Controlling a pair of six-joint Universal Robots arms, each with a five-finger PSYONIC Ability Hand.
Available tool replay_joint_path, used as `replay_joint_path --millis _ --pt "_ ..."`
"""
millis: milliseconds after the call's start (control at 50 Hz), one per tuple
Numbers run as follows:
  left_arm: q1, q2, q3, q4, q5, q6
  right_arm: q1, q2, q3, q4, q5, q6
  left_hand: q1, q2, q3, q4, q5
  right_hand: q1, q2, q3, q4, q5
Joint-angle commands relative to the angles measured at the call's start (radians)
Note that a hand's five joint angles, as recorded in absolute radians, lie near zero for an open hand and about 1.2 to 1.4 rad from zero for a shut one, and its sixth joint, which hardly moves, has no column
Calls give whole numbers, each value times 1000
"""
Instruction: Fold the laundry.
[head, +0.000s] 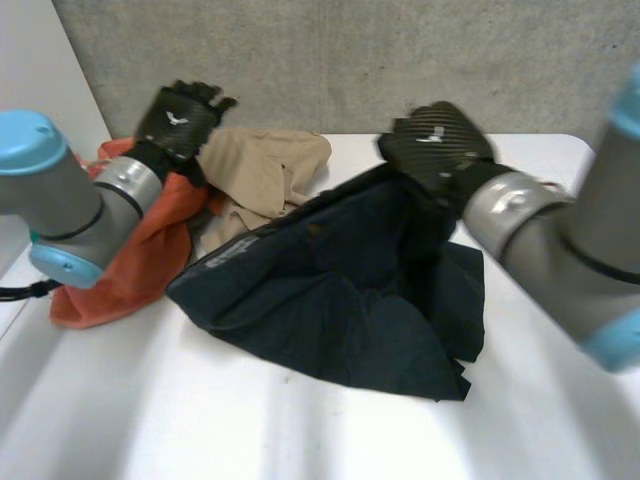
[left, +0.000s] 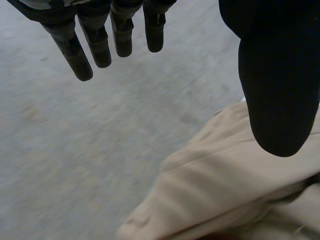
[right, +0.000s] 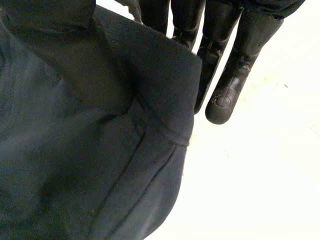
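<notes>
Right wrist view: the right hand (right: 225, 85) has straight fingers with a seamed edge of the dark navy garment (right: 75, 150) folded across them. The cloth appears pinched there against the thumb, and the white table (right: 260, 175) lies bare beyond the fingertips. In the head view that edge rises to the hand in a peak, while the rest of the garment lies crumpled on the table below and beside the wrist. In the left wrist view the left hand (left: 100, 45) is open, fingers straight and spread, holding nothing. The tan garment (left: 210, 190) lies under its thumb and the grey wall (left: 75, 150) is beyond its fingertips. In the head view an orange cloth (head: 120, 270) lies beneath the left forearm and touches the tan garment.

Risks, as judged:
- **Slip:** the hold is narrow and close to the hem, so the weight of the hanging cloth could pull the edge out if the hand lifts further.
- **Twist:** the garment is carried from one point with no second hand on it, so it is likely to bunch and not spread flat.
- **Snag:** the navy garment's far side lies against the tan garment, so a pull towards the right hand could drag that piece along.
- **Wrong pick:** the left hand is over the tan garment and well apart from the navy one, so closing where it is would take the wrong item.
</notes>
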Motion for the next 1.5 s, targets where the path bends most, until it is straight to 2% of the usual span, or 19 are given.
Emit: replay_joint_path --millis 20,140,260,340,420,440,500,680,740,820,880,940,960,1000,1020,1180,1360,1460,1500 --pt "-63 -93 13 -2 135 9 -105 -155 173 32 -47 -25 6 3 -2 4 -16 418 217 235 213 255" --pt "-110 -193 59 0 137 81 -157 -175 271 26 -125 -9 33 29 25 31 10 418 217 235 213 255" --pt "-138 -297 114 -2 129 225 -166 -177 302 24 -147 1 41 38 34 39 19 418 217 235 213 255" --pt "-146 -351 166 -2 78 295 -165 -177 304 22 -148 2 129 126 121 127 107 418 217 235 213 255" --pt "-147 -377 217 5 23 304 -162 -175 304 22 -148 2 490 486 482 488 467 418 217 235 213 255" --pt "-147 -380 235 23 6 304 -162 -174 305 22 -150 2 755 751 747 753 732 418 217 235 213 255" --pt "-147 -388 257 81 -29 302 -162 -168 305 22 -150 2 1196 1193 1189 1194 1174 418 217 235 213 255" --pt "-117 -337 300 310 -346 319 -162 -163 310 19 -150 4 1198 1194 1190 1196 1175 418 217 235 213 255" --pt "-58 -261 286 343 -425 330 -162 -163 310 16 -150 4 1198 1194 1190 1196 1175 418 217 235 213 255" --pt "87 -141 240 435 -567 383 -160 -157 305 13 -150 4 1198 1194 1190 1196 1175 418 217 235 213 255" --pt "124 -101 202 491 -594 422 -159 -155 305 12 -150 4 1198 1194 1190 1196 1175 418 217 235 213 255" --pt "112 -86 153 506 -563 439 -154 -155 305 12 -148 7 1198 1194 1190 1196 1175 418 217 235 213 255" --pt "104 -85 136 505 -549 442 -154 -155 304 12 -148 8 1160 1157 1152 1158 1138 418 217 235 213 255" --pt "91 -85 110 505 -525 443 -156 -155 304 12 -150 16 623 619 615 621 600 418 217 235 213 255" --pt "65 -78 75 505 -505 443 -157 -155 302 13 -150 30 -24 -28 -32 -26 -47 418 217 235 213 255" --pt "-47 20 -148 546 -469 450 -163 -157 294 13 -151 90 -24 -28 -32 -26 -47 418 217 235 213 255" --pt "-149 224 -418 447 -465 404 -160 -157 258 12 -150 111 -24 -28 -32 -26 -47 418 217 235 213 255" --pt "-236 350 -547 267 -468 255 -166 -136 222 12 -141 113 -23 -27 -31 -25 -46 418 217 235 213 255" --pt "-306 414 -599 106 -468 102 -168 -119 212 12 -140 113 -9 -12 -16 -11 -31 418 217 235 213 255"
